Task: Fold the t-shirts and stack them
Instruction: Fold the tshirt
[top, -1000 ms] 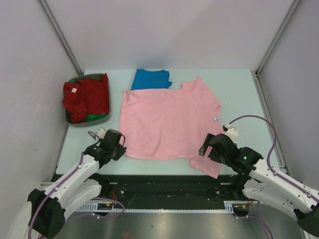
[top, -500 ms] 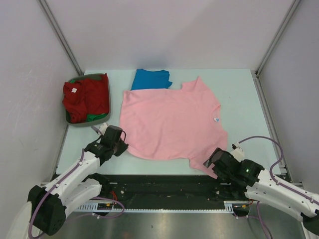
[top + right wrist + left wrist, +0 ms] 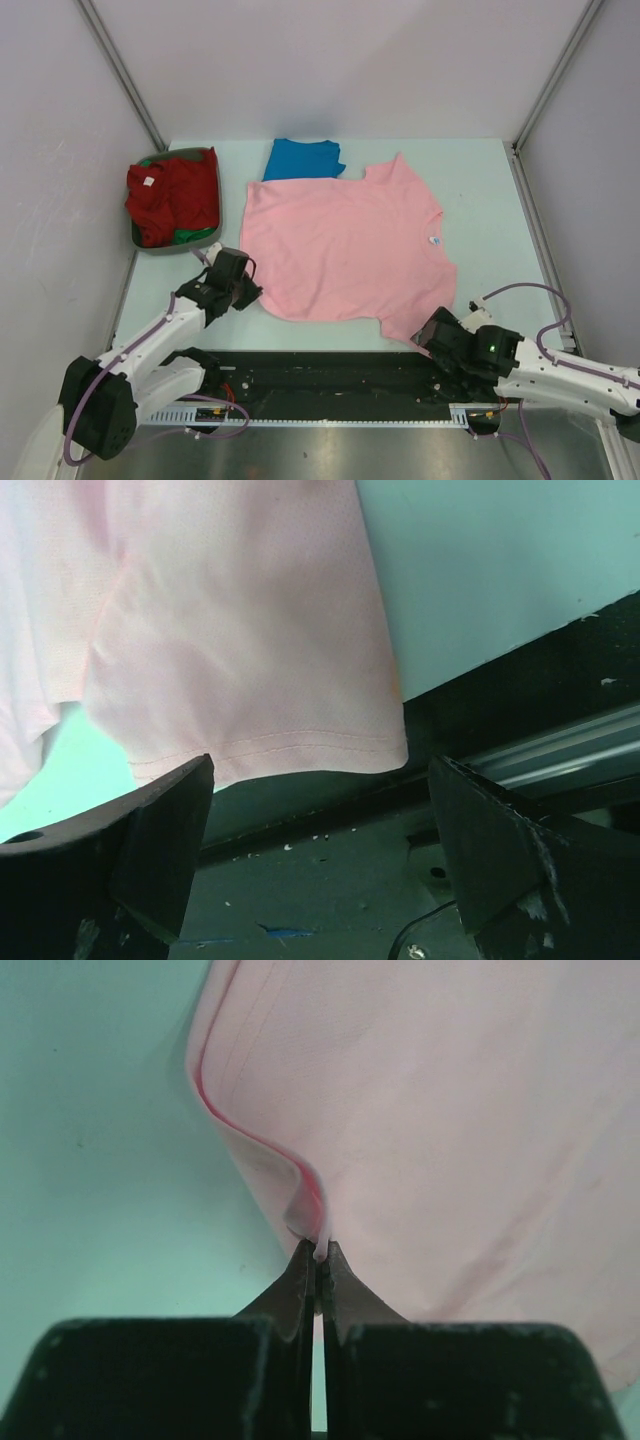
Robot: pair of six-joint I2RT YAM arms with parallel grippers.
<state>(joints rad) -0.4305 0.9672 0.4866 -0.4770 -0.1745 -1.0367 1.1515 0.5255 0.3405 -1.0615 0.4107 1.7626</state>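
Observation:
A pink t-shirt [image 3: 345, 245] lies spread flat on the pale green table [image 3: 480, 190]. My left gripper [image 3: 243, 283] is shut on the shirt's near-left hem; in the left wrist view the pink t-shirt [image 3: 450, 1110] edge bunches up between the closed fingertips [image 3: 305, 1265]. My right gripper [image 3: 430, 330] stands open at the near-right sleeve [image 3: 250, 650], which hangs over the table's front edge just ahead of the fingers [image 3: 165, 835]. A folded blue t-shirt [image 3: 303, 158] lies behind the pink one.
A grey-green bin [image 3: 208, 234] at the far left holds red clothing [image 3: 170, 195]. The black rail [image 3: 330, 375] runs along the table's front edge, with a dark gap below it in the right wrist view.
The left gripper has moved slightly up and right, staying shut at the shirt's near-left hem. The right arm has dropped low toward the front edge at the near-right sleeve.

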